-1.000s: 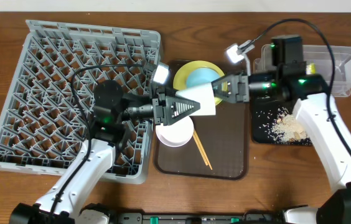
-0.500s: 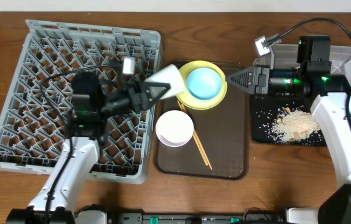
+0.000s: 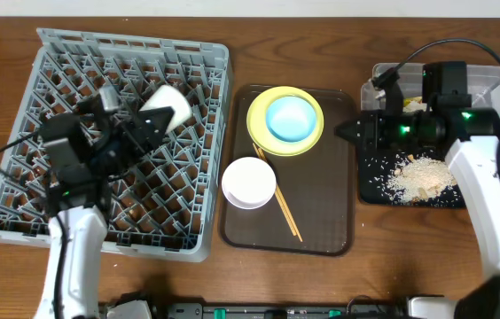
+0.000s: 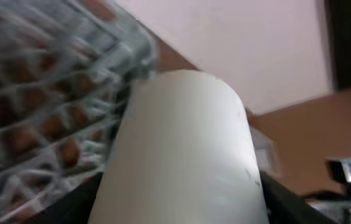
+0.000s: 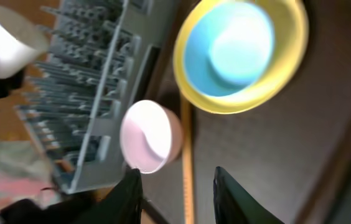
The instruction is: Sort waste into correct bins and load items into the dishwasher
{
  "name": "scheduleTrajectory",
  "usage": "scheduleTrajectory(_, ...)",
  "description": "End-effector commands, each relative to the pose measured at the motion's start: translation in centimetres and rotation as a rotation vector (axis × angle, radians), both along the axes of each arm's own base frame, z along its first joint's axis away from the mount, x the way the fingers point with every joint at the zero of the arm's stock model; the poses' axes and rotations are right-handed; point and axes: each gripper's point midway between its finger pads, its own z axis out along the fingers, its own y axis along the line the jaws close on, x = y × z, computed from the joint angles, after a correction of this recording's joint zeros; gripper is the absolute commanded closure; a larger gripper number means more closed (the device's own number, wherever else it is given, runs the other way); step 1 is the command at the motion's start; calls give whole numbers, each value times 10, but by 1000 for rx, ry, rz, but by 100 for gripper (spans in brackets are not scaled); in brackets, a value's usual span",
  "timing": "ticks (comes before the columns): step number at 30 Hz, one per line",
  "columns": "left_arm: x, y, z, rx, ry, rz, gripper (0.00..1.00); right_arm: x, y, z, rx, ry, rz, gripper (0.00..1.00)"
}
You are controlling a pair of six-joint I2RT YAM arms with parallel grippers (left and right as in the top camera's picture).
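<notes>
Now the left gripper (image 3: 146, 122) is pinching the small white cup (image 3: 167, 105), tilting it over the upper middle of the grey dish rack (image 3: 19, 177), probably to seat it among the pegs. At centre right, the right gripper (image 3: 349, 131) is hovering with fingers spread and empty beside the black tray (image 3: 368, 197). It is facing the yellow plate (image 3: 254, 126) and blue bowl (image 3: 290, 118), which are waiting on the brown serving tray (image 3: 321, 213).

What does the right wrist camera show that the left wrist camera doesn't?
Only the right wrist: the light blue bowl sitting on the yellow plate, the white bowl, a chopstick and the brown tray. Only the left wrist: a pale wall behind. Both: the white cup and the grey dish rack.
</notes>
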Motion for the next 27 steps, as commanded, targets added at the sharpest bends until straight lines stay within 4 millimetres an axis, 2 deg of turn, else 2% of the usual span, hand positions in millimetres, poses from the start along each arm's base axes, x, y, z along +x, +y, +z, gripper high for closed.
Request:
scheduleTrajectory(1, 2, 30, 24, 167, -53, 101, 94, -2, -18, 16, -117, -103, -36, 64)
scheduleTrajectory(5, -19, 52, 20, 289, 90, 200, 94, -12, -34, 21, -209, -113, -86, 63)
scheduleTrajectory(9, -60, 83, 1, 450, 329, 342, 94, -26, -53, 17, -320, -81, -140, 63)
scheduleTrajectory(12, -87, 91, -15, 501, 465, 379, 94, -33, -67, 12, -396, -53, -172, 62)
scheduleTrajectory(16, -116, 91, -40, 522, 640, 362, 94, -40, -90, 2, -520, -2, -237, 63)
scheduleTrajectory(21, -132, 97, -60, 559, 774, 356, 94, -43, -125, -2, -681, 38, -367, 59)
scheduleTrajectory(27, -127, 99, -79, 553, 846, 329, 94, -44, -128, -2, -697, 42, -379, 49)
